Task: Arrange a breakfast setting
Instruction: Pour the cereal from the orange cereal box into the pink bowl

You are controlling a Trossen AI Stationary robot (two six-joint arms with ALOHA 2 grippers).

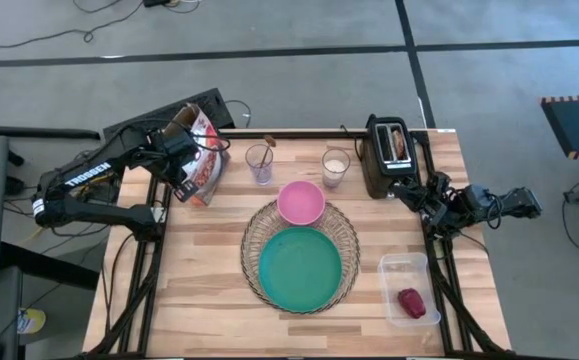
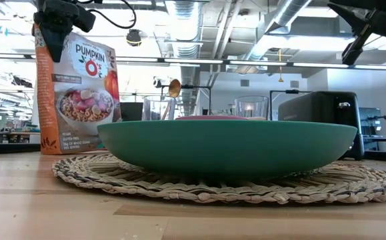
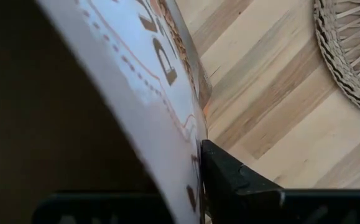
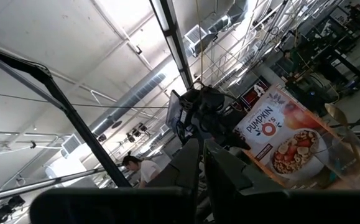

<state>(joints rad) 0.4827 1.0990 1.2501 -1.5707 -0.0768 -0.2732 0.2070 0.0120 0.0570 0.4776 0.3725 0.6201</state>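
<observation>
One plate [image 1: 300,268], well right of left hand [image 1: 182,160]

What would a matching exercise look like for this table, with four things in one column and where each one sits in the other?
Things:
1. teal plate
2. dark red fruit
3. bagel
4. cereal box

Places:
A. in the toaster slot
B. clamped at its top edge by the left gripper
C. on the woven charger
D. inside the clear plastic tub

Pairs: 1-C, 2-D, 3-A, 4-B
</observation>
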